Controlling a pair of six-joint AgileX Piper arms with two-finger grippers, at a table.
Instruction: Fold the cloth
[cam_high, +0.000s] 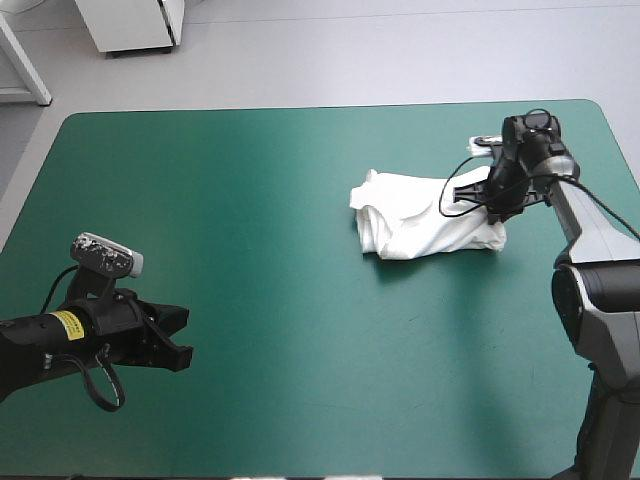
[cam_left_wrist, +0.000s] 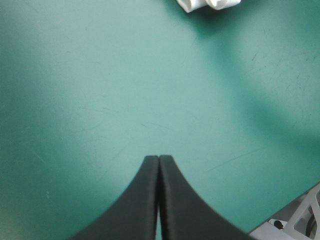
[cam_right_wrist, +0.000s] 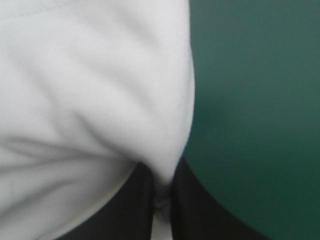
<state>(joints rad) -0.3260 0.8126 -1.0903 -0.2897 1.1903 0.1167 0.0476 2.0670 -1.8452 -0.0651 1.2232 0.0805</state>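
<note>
The right gripper (cam_right_wrist: 163, 186) pinches a T-shirt (cam_high: 415, 228) edge, nearly closed; the left gripper (cam_left_wrist: 158, 160), closed and empty, sits well apart. The T-shirt lies bundled at the table's (cam_high: 250, 250) right. So thin a pinch could slip, or drag every layer along.

Left arm (cam_high: 60, 335) raised, jaws pressed together; right arm (cam_high: 585, 225) extended forward, jaws pinching T-shirt (cam_high: 420, 225)

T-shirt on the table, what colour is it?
The T-shirt is plain white, with no pattern. The high view shows it best.
</note>
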